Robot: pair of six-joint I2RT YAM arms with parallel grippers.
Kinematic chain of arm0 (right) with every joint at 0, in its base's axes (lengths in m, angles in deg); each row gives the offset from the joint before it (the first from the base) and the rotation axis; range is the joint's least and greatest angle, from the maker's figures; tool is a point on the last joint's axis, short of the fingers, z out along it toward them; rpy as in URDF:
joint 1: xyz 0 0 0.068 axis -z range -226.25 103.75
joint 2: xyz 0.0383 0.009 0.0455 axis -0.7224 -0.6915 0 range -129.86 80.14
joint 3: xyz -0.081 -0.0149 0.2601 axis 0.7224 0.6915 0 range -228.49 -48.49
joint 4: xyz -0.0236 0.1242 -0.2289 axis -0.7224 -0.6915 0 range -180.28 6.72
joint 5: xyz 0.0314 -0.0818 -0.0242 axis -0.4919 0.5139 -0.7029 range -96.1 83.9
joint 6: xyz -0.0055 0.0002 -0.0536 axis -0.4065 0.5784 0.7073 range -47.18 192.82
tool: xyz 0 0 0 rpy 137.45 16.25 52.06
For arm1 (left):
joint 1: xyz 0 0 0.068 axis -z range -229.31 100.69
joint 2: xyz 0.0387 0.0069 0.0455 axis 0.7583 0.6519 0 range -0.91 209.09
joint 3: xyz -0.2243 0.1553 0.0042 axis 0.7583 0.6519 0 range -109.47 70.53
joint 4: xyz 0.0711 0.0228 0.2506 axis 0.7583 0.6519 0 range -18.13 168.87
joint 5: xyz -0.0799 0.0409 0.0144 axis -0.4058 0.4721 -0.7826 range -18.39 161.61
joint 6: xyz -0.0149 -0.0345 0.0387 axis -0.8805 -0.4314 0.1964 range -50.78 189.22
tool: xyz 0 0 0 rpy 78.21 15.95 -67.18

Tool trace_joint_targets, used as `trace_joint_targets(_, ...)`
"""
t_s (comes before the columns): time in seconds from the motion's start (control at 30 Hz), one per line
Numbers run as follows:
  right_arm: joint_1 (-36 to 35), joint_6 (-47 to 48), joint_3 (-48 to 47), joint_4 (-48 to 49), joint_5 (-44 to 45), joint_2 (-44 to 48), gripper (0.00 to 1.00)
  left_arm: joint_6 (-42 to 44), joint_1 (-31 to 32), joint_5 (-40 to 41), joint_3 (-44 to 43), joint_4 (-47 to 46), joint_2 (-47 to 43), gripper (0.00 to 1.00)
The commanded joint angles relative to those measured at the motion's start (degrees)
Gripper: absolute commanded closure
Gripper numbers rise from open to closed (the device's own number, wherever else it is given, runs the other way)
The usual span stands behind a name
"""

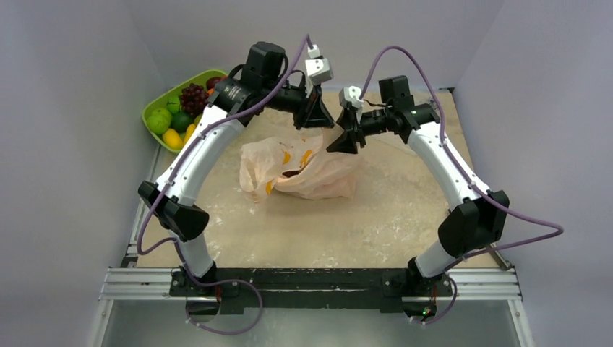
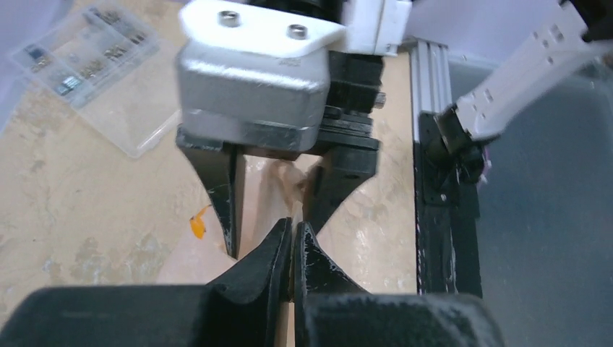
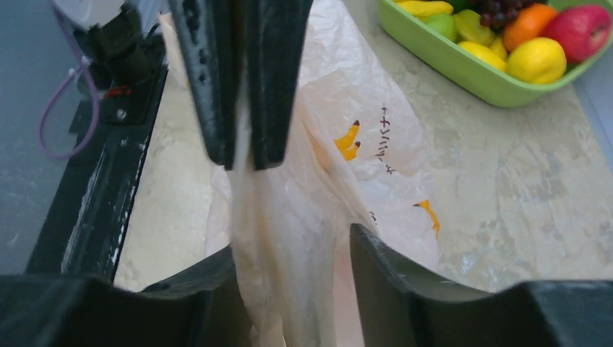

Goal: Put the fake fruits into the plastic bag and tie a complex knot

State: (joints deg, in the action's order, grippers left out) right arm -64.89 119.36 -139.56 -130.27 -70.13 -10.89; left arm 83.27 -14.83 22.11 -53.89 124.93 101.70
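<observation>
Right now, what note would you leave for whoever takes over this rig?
The left gripper is shut on a raised fold of the plastic bag.
The right gripper is open, its fingers either side of that fold.
The fake fruits in view nearly all lie in the lime-green tray, far left; a dark red one shows in the bag.
Done: a fruit in the bag, a grip on the bag.
Left: load the other fruits, tie the knot.

Plain pale grey walls [image 1: 72, 87] on three sides. Beige marbled tabletop [image 1: 347, 231], aluminium rail [image 1: 311, 285] along the near edge, grey surface [image 1: 325, 327] below it. Clear compartment box [image 2: 94, 65] on the tabletop. Light even, shadows soft.
</observation>
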Motion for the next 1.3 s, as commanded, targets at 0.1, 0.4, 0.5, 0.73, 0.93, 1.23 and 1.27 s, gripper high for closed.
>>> trace_joint_targets(0.1,4.12,-44.44,15.5,42.07,9.15,8.68,0.26,-23.06,-6.73,6.66,6.35,-26.5,-1.7,1.0)
trace_joint_targets(0.4,-0.27,-67.26,25.12,64.65,34.96,11.63,0.01,-28.82,-7.01,8.02,5.0,-30.91,0.22,1.0)
trace_joint_targets(0.5,-1.54,-70.67,26.22,70.08,40.09,10.52,0.01,-29.71,-6.98,8.61,5.85,-31.58,-0.1,1.0)
trace_joint_targets(0.73,-8.49,-72.09,25.56,73.48,49.62,4.84,0.01,-32.55,-7.06,9.88,7.57,-33.96,-0.64,1.0)
trace_joint_targets(0.93,-9.76,-67.1,28.17,76.66,53.94,-2.47,0.37,-36.35,-8.27,8.93,8.15,-36.0,-1.61,1.0)
trace_joint_targets(1.23,-9.71,-56.29,37.38,78.04,47.62,-7.54,0.96,-37.95,-12.6,8.88,7.29,-36.42,-1.35,1.0)
trace_joint_targets(1.27,-9.74,-54.71,37.52,76.85,46.63,-7.13,1.0,-37.62,-12.79,8.77,7.23,-36.43,-1.38,1.0)
